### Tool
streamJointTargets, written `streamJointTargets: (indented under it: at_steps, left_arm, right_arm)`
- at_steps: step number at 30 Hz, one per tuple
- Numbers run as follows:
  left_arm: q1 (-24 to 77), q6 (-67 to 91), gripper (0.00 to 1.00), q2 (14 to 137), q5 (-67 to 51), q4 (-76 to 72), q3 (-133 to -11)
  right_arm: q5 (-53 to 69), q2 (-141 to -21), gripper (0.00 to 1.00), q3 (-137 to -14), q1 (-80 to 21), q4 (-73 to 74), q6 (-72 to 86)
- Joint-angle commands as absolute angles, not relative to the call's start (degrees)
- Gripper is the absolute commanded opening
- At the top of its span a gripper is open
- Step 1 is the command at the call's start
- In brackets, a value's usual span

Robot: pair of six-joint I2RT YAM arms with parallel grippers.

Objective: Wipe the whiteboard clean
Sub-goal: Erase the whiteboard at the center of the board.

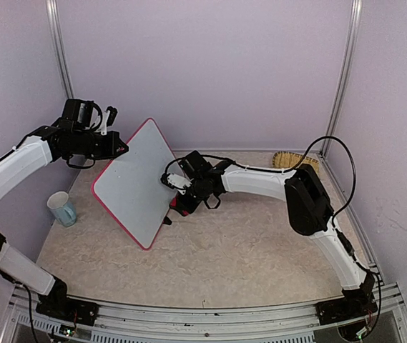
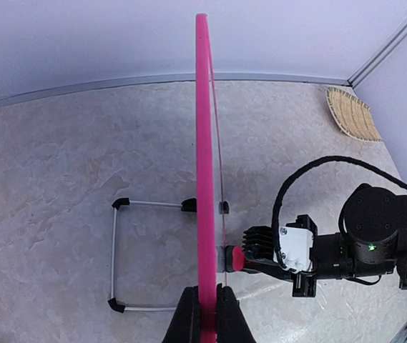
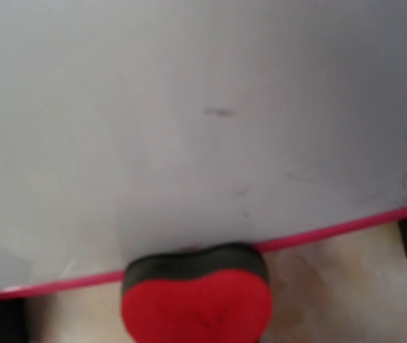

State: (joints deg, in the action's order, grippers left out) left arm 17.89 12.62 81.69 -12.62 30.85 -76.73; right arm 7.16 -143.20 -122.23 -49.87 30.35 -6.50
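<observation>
The whiteboard [image 1: 135, 182] stands tilted on the desk [image 1: 246, 250], its upper-left edge pinched in the left claw [image 1: 121, 148]. The right claw [image 2: 249, 256] clamps a red eraser [image 3: 197, 304] against the whiteboard's lower frame. Best to press it flat and sweep upward over the faint marks [image 3: 219, 112].
</observation>
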Motion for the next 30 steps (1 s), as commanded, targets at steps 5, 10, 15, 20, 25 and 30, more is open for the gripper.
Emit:
streamJointTargets:
  at_steps: [5,10,15,20,25,30]
  left_arm:
    - [19.3,11.0,0.0,82.1,-15.0,33.0,-75.3]
    - [19.4,11.0,0.0,82.0,-15.0,33.0,-75.2]
    - [19.5,11.0,0.0,82.0,-14.9,33.0,-75.2]
    - [19.6,10.9,0.0,82.0,-14.9,33.1,-75.3]
    - [19.6,10.9,0.0,82.0,-15.0,33.1,-75.3]
    - [19.6,10.9,0.0,81.9,-14.9,33.1,-75.3]
  right_arm:
    - [-0.2,-145.7,0.08,-125.6,-50.1,28.8,-5.8]
    - [-5.7,-145.5,0.08,-126.5,-49.9,26.5,-4.1]
    - [-4.8,-145.0,0.08,-126.8,-49.7,24.9,-3.3]
    - [2.4,-144.1,0.07,-125.9,-50.3,26.5,-5.7]
    - [6.7,-144.2,0.07,-124.4,-51.7,29.3,-8.0]
    - [8.0,-143.9,0.07,-123.0,-52.6,30.1,-8.1]
